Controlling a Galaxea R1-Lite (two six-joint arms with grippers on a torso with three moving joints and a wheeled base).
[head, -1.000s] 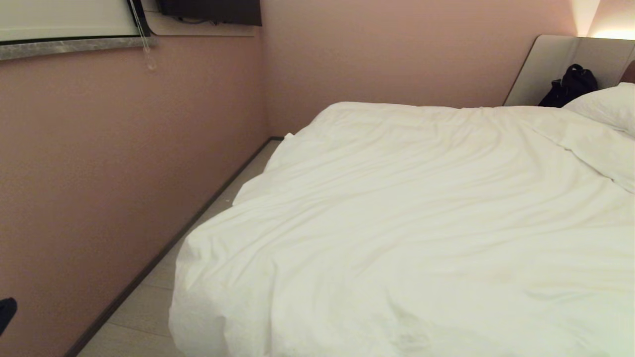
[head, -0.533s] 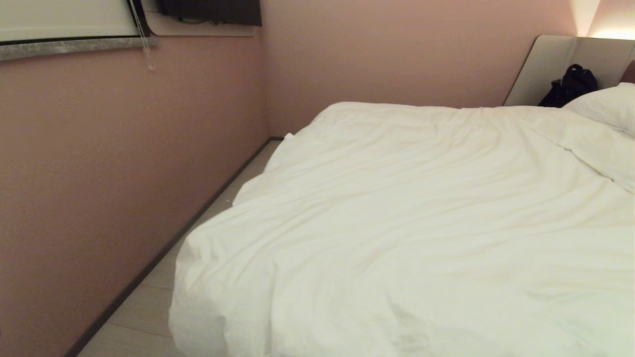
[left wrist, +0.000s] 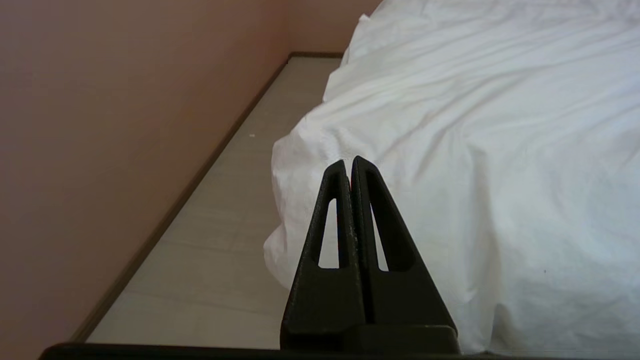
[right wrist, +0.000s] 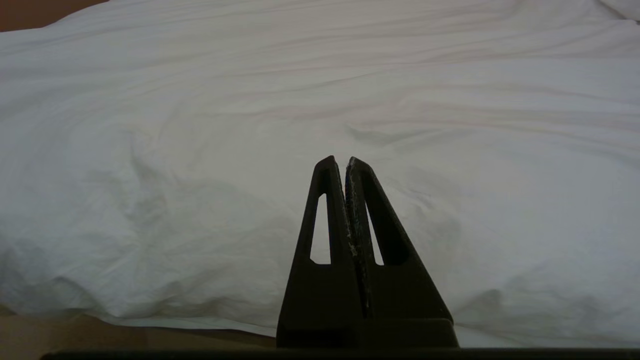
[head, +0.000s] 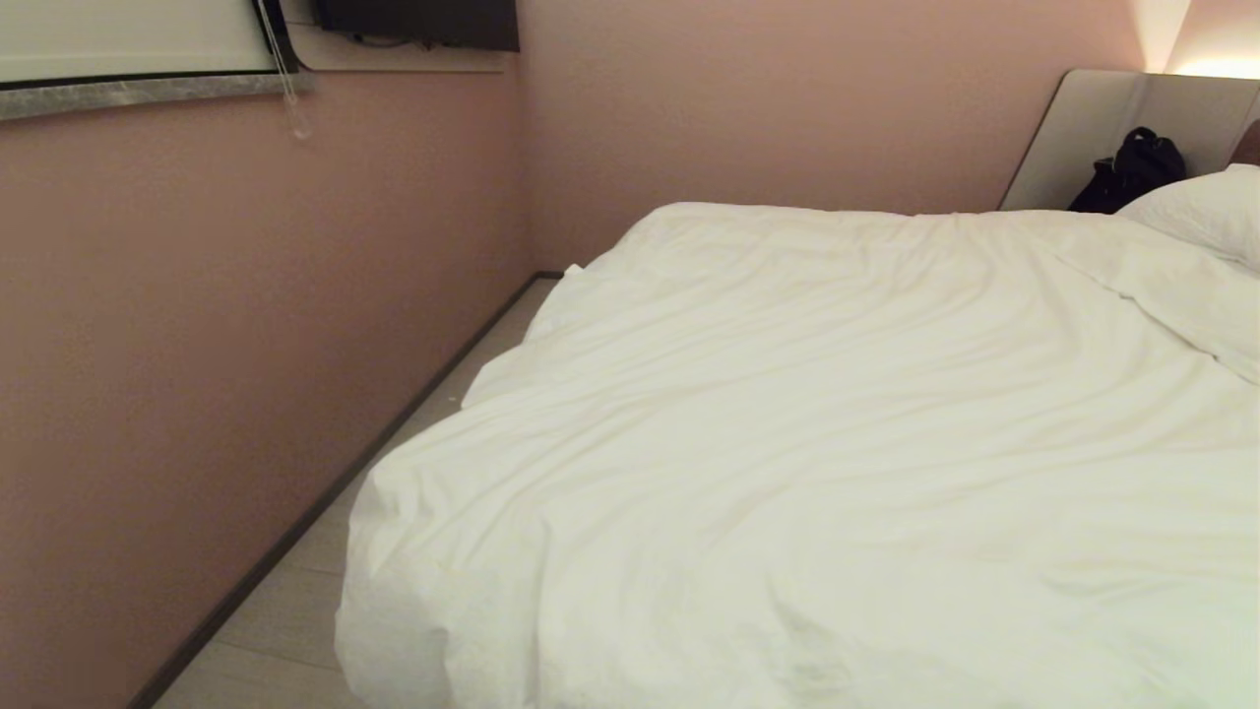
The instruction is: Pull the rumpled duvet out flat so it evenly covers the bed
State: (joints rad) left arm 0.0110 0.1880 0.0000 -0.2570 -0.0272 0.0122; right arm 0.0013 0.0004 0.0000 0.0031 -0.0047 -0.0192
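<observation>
Pink-walled room (head: 246,295); duvet (head: 837,443) lay spread over bed, nearly flat, faint creases. Left gripper (left wrist: 350,162) and right gripper (right wrist: 342,162) pressed closed, empty, clear of cloth, likely parked since spreading looked done

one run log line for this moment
duvet: spread over bed, lightly wrinkled | left gripper: shut, empty, by near corner | right gripper: shut, empty, off duvet

A: The duvet (head: 807,453) is plain white, no pattern, and the pillow (head: 1196,212) is white too.
B: The wall (head: 246,325) is dusty pink with a dark skirting board (head: 325,502); the floor (head: 285,620) is pale grey.
A: The bag (head: 1130,169) is black, against a beige headboard (head: 1083,138).
</observation>
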